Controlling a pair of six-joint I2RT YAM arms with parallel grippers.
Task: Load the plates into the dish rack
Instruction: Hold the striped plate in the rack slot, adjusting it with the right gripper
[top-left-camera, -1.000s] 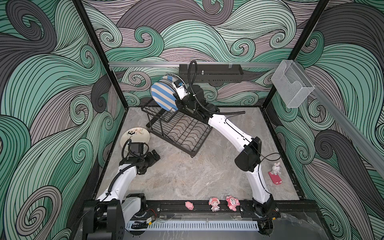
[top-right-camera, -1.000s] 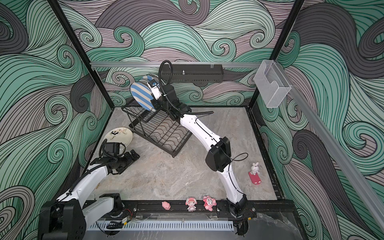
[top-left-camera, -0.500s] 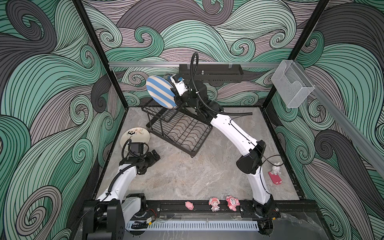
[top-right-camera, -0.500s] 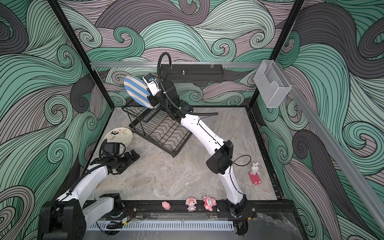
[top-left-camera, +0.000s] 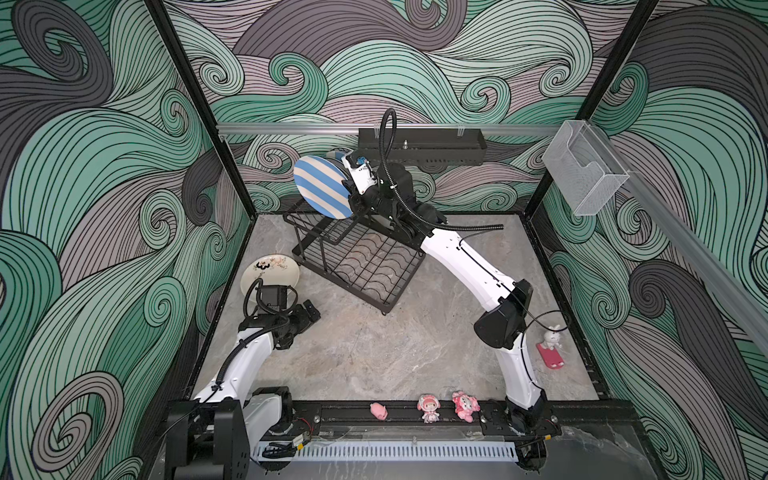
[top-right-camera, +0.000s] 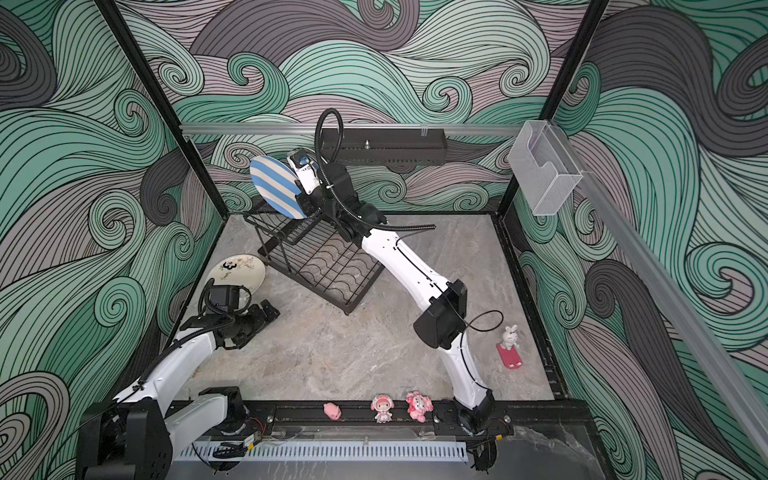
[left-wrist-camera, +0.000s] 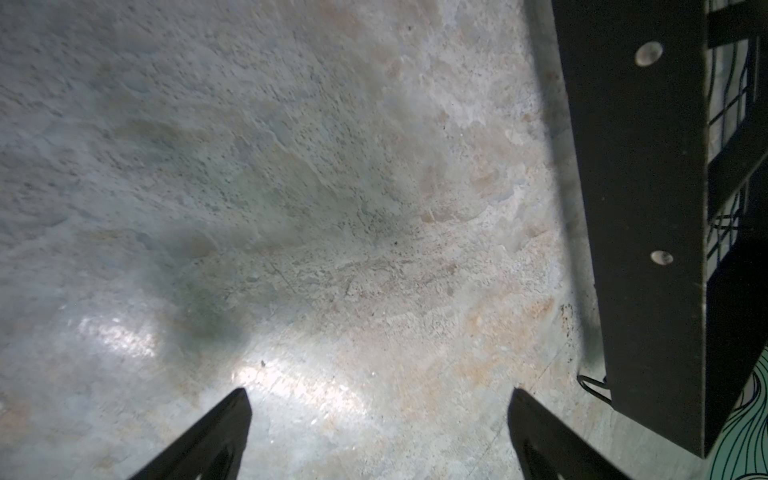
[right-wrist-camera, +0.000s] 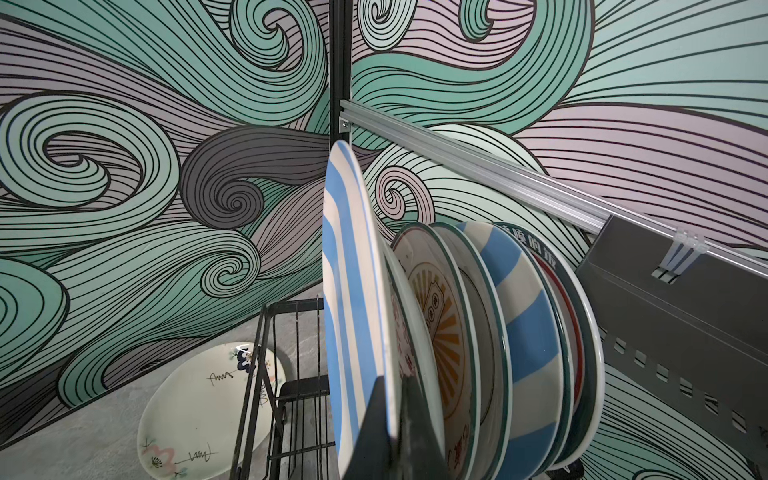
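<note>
Right jaws are clamping the striped plate (right-wrist-camera: 353, 291) by its rim, holding it upright just beside the racked plates (right-wrist-camera: 519, 324); left jaws are hanging open over the worktop (left-wrist-camera: 291, 166).

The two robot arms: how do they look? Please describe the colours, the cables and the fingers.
Both the left arm and the right arm have white link shells with black joints. A black ribbed hose runs along each. The left gripper has dark, tapered fingers. Near the right wrist sits a white block with a blue part.
</note>
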